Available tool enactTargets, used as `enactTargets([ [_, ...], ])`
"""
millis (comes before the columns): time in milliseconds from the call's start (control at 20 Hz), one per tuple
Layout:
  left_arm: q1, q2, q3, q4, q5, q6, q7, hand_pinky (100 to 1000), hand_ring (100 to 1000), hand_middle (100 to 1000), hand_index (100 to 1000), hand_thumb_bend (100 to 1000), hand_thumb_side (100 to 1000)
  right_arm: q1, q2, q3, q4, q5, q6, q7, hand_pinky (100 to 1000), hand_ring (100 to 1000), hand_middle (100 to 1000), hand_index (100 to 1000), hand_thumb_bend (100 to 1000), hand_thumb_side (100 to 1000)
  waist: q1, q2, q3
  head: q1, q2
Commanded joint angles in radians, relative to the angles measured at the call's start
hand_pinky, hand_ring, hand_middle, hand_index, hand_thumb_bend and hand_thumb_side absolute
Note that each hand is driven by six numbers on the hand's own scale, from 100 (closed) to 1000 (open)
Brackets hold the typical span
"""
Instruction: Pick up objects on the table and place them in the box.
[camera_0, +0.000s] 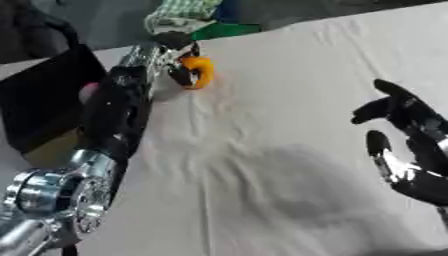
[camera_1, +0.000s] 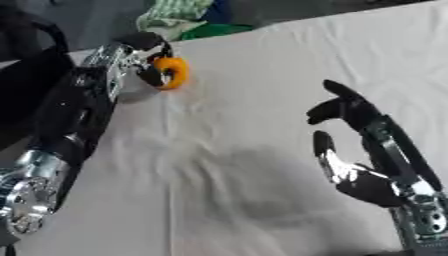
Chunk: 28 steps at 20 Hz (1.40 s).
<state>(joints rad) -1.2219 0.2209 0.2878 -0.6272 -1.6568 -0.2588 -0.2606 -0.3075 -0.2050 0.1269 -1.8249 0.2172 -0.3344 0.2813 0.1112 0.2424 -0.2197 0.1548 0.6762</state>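
A small orange object sits at the far left of the white-clothed table, and my left hand has its dark fingers curled round it. The left arm runs down the left side of both views. The black box lies at the left, beside that arm, its inside mostly hidden. My right hand hangs over the right side of the table with fingers spread and relaxed, holding nothing.
A white wrinkled cloth covers the table. At the far edge above the orange object lie a green and white checked fabric and a green piece. A pink spot shows inside the box.
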Motion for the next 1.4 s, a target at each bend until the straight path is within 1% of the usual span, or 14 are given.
enactTargets([
  [50,-0.026,0.067,-0.008,-0.074,0.006,-0.047,0.080,536,332,327,477,100,206,-0.011,-0.006,-0.008,-0.013,-0.005,-0.003,0.000,828,677,665,1000,100,480,-0.010,-0.019,0.003,-0.004,-0.010],
  [150,-0.029,0.096,-0.010,-0.121,0.049,-0.078,0.113,535,335,324,472,100,209,-0.010,-0.007,-0.009,-0.012,-0.004,-0.003,-0.001,828,677,665,1000,100,480,-0.010,-0.019,0.005,-0.006,-0.011],
  [300,-0.026,0.145,-0.013,-0.218,0.157,-0.110,0.132,538,337,322,473,100,218,-0.010,-0.008,-0.011,-0.013,-0.004,-0.003,-0.003,828,677,665,1000,100,480,-0.011,-0.020,0.009,-0.009,-0.011],
  [500,0.000,0.217,-0.023,-0.355,0.304,-0.120,0.106,546,347,332,485,100,202,-0.009,-0.010,-0.014,-0.013,-0.002,-0.002,-0.005,828,677,665,1000,100,480,-0.010,-0.020,0.017,-0.011,-0.012],
  [650,0.042,0.275,-0.035,-0.430,0.368,-0.125,0.072,558,357,345,498,100,183,-0.009,-0.012,-0.015,-0.013,0.000,-0.002,-0.007,828,677,665,1000,100,479,-0.009,-0.020,0.024,-0.013,-0.013],
  [750,0.071,0.303,-0.039,-0.459,0.384,-0.131,0.052,568,368,357,511,100,176,-0.009,-0.012,-0.016,-0.013,0.001,-0.002,-0.008,828,677,665,1000,100,479,-0.009,-0.020,0.026,-0.015,-0.014],
  [950,0.135,0.347,-0.025,-0.474,0.363,-0.132,0.024,580,380,371,524,100,180,-0.009,-0.014,-0.019,-0.013,0.002,-0.001,-0.011,828,677,665,1000,100,477,-0.010,-0.019,0.028,-0.019,-0.018],
  [1150,0.188,0.375,0.004,-0.448,0.329,-0.120,0.009,584,389,380,532,100,187,-0.009,-0.014,-0.021,-0.012,0.004,-0.001,-0.013,828,677,664,1000,100,479,-0.009,-0.017,0.031,-0.021,-0.020],
  [1400,0.245,0.408,0.030,-0.382,0.296,-0.114,-0.006,604,419,412,560,100,205,-0.008,-0.016,-0.023,-0.012,0.006,-0.001,-0.014,828,676,664,1000,100,479,-0.008,-0.015,0.033,-0.022,-0.019],
])
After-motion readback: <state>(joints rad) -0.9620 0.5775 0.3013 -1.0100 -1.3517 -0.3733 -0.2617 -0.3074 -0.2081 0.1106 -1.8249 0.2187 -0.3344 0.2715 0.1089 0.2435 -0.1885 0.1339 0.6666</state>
